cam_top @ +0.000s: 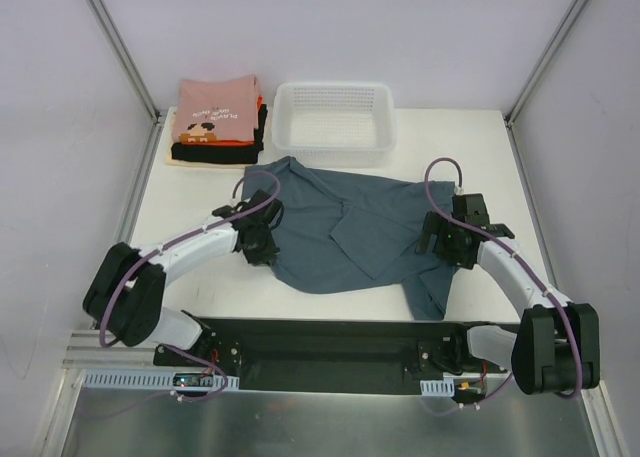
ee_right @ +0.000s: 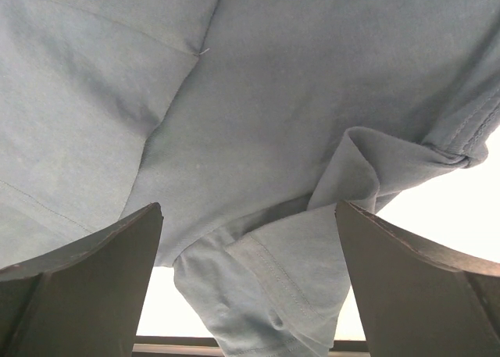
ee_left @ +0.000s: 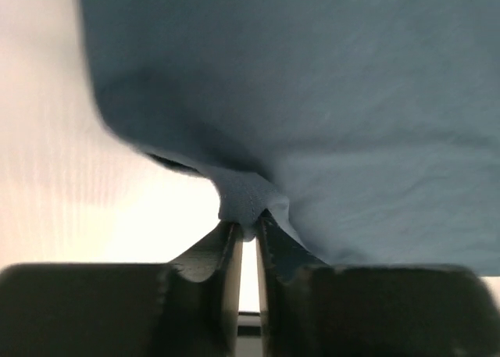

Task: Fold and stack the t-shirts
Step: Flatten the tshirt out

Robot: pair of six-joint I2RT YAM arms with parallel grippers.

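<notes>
A slate blue-grey t-shirt (cam_top: 350,227) lies crumpled and partly folded on the white table in the middle of the top view. My left gripper (cam_top: 268,245) is at its left edge, shut on a pinch of the blue cloth (ee_left: 246,205). My right gripper (cam_top: 437,239) is at the shirt's right edge, open, with a hemmed fold of the shirt (ee_right: 297,279) lying between its fingers (ee_right: 86,287). A stack of folded t-shirts (cam_top: 218,122), pink with print on top, orange-red, black and cream below, sits at the back left.
A white plastic mesh basket (cam_top: 335,122) stands at the back, right of the stack. Metal frame posts and pale walls close in the table at left and right. The arm bases sit on a black plate at the near edge.
</notes>
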